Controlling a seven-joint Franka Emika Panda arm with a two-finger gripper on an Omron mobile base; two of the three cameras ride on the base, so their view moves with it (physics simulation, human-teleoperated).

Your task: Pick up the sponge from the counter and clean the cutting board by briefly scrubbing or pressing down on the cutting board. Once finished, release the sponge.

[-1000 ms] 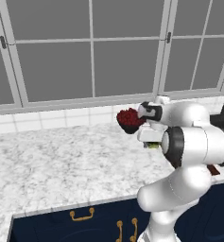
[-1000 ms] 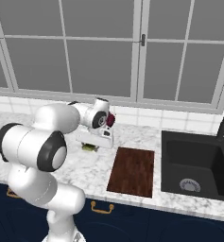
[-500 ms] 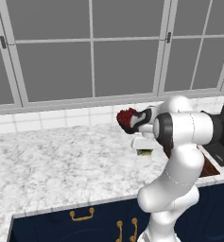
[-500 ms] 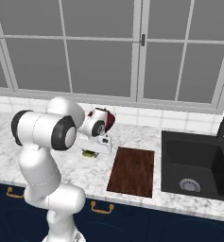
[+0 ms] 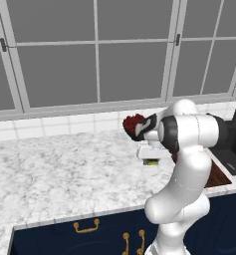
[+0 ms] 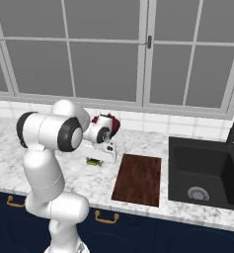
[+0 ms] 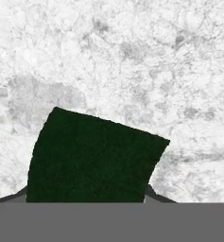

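Jaws grip one sponge (image 7: 92,158) above the counter (image 5: 55,174); one cutting board (image 6: 138,179) lies nearby.

Two base cameras behind the arm, sharing the counter (image 5: 64,174), hand camera close above the sponge (image 7: 92,158)

We see flat, even rendered light with no clear source and no glare. The marble counter (image 5: 64,174) is bright and evenly lit; the window panes (image 6: 103,64) read as dull grey. Shadows are faint, with none showing under the sponge (image 6: 94,161). Base views are slightly soft and pixelated; the hand view is grainy, edges undistorted
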